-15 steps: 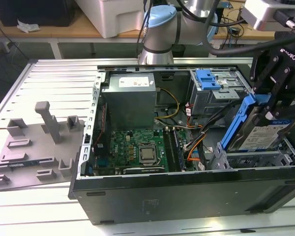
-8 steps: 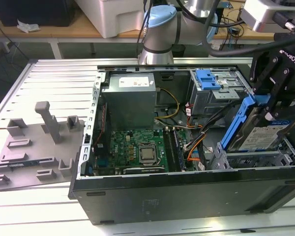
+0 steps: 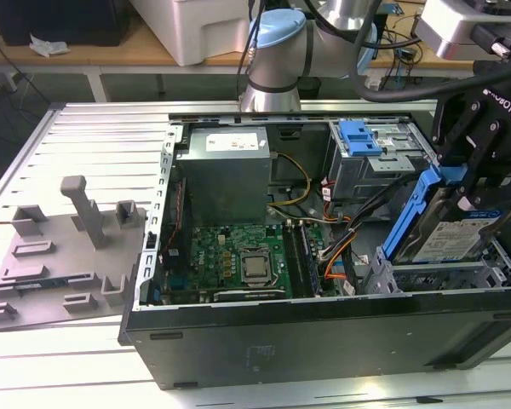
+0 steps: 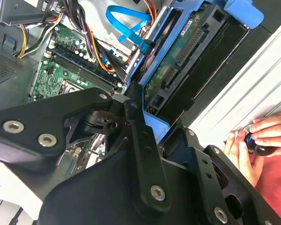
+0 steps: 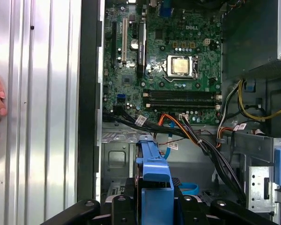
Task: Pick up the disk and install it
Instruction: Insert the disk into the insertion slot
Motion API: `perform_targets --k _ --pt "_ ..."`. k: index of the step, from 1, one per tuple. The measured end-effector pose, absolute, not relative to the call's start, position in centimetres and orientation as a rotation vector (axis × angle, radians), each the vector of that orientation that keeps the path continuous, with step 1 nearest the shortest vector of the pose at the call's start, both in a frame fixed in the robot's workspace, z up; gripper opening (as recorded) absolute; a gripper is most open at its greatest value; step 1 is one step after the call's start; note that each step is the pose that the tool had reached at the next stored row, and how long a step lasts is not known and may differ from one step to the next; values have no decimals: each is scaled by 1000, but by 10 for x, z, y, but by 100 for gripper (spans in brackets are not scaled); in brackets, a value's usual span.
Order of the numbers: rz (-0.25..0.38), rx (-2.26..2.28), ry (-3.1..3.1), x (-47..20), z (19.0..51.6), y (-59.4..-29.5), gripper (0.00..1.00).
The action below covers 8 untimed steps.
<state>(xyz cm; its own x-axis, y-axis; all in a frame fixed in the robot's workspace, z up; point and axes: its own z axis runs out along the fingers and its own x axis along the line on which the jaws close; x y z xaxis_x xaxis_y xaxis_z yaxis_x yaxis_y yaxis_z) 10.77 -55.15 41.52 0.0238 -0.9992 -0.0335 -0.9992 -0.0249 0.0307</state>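
One-arm hold: grips disk [image 3: 450, 234] in clenched pincer [image 3: 470, 189], long axis steeply tilted, lower end nearest drive cage [image 3: 447, 277] directly beneath.

Silver-grey disk [image 3: 451, 232] with blue rails and a blue-white label, pinched between the jaws at its top edge, hanging tilted below them, label face sideways.

Disk [image 3: 451, 237]: silver-grey metal body, blue-and-white paper-like label, smooth blue plastic rails [image 3: 409, 217].
Gripper [image 3: 477, 189]: matt black links, bright metal screw heads [image 4: 47, 139].
Computer case [image 3: 324, 336]: matt black outer wall, bare grey sheet metal inside.
Power-supply box [image 3: 226, 183]: dull grey metal.
Motherboard [image 3: 230, 251]: green lacquered board.
Table [image 3: 94, 128]: ribbed pale metal, satin sheen.
Fixture block [image 3: 68, 247]: matt grey plastic.
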Motion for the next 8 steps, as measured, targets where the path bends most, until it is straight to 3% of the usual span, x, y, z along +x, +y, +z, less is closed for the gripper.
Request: perform_targets --k 8 --pt "71 -2247 2193 108 415 -552 37"
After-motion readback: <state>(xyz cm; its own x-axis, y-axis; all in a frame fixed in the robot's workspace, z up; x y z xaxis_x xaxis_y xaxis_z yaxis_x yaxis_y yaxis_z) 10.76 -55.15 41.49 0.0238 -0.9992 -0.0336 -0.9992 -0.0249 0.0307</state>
